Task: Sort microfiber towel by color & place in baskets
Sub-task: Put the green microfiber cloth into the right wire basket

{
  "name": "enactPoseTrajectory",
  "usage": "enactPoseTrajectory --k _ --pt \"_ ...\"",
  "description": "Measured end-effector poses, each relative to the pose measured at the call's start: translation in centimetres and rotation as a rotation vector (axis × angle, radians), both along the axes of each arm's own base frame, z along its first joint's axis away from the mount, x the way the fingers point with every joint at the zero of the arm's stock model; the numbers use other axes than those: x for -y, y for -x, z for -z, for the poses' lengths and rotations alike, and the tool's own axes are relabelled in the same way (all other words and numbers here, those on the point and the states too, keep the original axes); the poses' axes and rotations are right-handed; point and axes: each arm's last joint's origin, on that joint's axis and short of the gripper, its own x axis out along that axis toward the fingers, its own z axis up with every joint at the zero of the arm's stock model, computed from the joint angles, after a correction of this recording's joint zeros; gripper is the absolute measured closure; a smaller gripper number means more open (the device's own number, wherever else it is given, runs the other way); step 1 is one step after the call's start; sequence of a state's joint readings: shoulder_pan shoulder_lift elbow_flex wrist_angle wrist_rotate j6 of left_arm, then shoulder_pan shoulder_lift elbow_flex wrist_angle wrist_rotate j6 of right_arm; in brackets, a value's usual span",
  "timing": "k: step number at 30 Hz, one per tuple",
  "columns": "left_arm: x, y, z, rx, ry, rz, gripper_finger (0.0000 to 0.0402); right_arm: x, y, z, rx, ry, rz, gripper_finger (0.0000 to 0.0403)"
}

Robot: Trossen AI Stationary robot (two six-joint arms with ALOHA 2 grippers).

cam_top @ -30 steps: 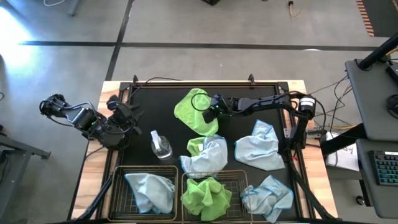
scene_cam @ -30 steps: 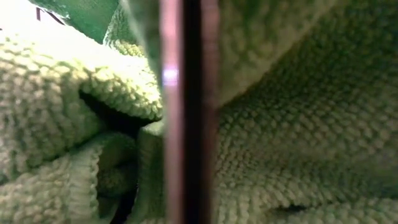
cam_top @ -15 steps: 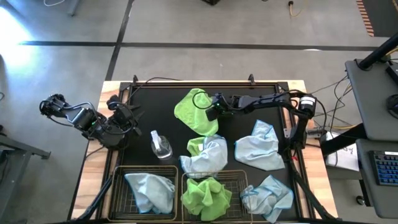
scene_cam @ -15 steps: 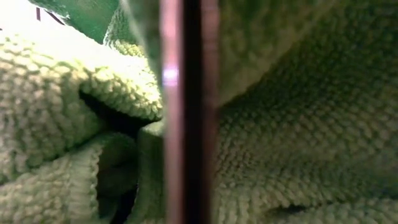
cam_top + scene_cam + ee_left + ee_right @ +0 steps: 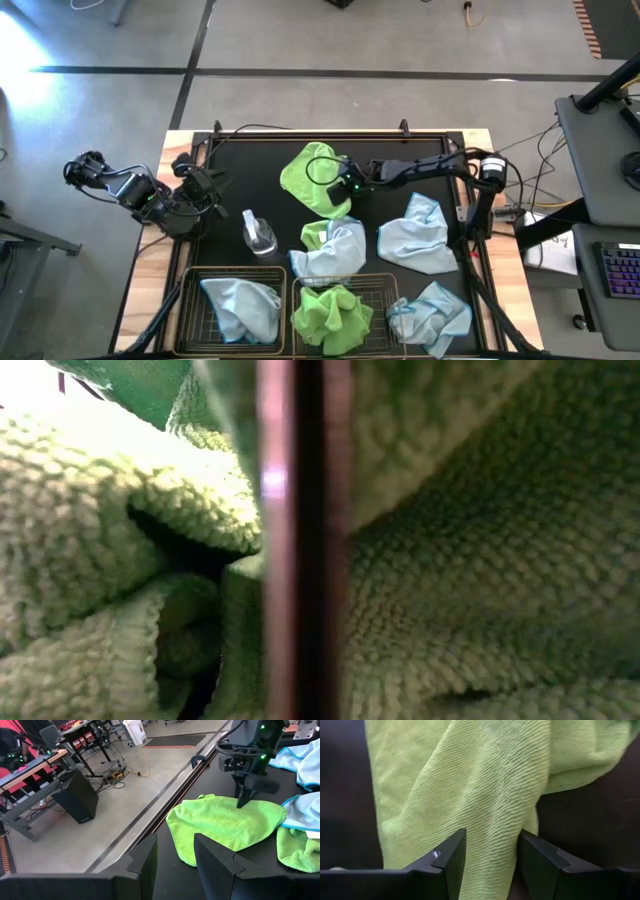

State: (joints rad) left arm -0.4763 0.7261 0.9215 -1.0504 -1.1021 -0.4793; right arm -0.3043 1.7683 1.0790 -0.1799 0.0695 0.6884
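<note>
A lime green microfiber towel [image 5: 312, 178] [image 5: 220, 822] lies crumpled on the black mat at the far middle. My right gripper [image 5: 341, 186] [image 5: 492, 855] stands open over the towel's right part, slanting down, with a raised fold [image 5: 490, 820] between its fingers. My left gripper [image 5: 207, 186] [image 5: 175, 860] waits open at the table's left, holding nothing. Two black wire baskets stand at the near edge: the left basket [image 5: 190, 300] holds a light blue towel [image 5: 242, 308], the right basket [image 5: 385, 290] a green towel [image 5: 332, 318]. My right gripper comes at the green towel from the table's right, slanting down, one finger on each side of the raised fold [image 5: 492, 805]. Its fingertips [image 5: 243, 800] stand at the cloth's surface. I cannot tell whether they touch it.
A clear spray bottle [image 5: 258, 234] stands left of centre. A green towel under a blue one [image 5: 332, 245] lies mid-table, another blue towel [image 5: 420, 235] to its right, and a third [image 5: 430, 315] at the near right. The low view is filled by green cloth [image 5: 470, 560] and a basket wire [image 5: 300, 540].
My right gripper has sunk a little toward the green towel and tipped further down, staying open. The towel has kept its place.
</note>
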Motion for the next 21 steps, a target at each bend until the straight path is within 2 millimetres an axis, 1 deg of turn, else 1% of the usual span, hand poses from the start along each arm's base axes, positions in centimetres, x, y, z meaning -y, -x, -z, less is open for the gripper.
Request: enactPoseTrajectory --k 6,9,12,21 --pt "0.0 0.0 0.0 0.0 0.0 0.0 0.0288 -0.28 -0.09 0.0 -0.004 0.009 -0.021 0.0242" --pt "0.0 0.0 0.0 0.0 0.0 0.0 0.0288 -0.25 -0.12 -0.01 -0.004 0.021 -0.037 0.0254" --pt "0.0 0.0 0.0 0.0 0.0 0.0 0.0288 -0.25 -0.15 -0.04 -0.006 0.031 -0.05 0.0281" --pt "0.0 0.0 0.0 0.001 0.0 -0.001 0.0288 -0.23 -0.2 -0.08 -0.015 0.069 -0.103 0.0379"
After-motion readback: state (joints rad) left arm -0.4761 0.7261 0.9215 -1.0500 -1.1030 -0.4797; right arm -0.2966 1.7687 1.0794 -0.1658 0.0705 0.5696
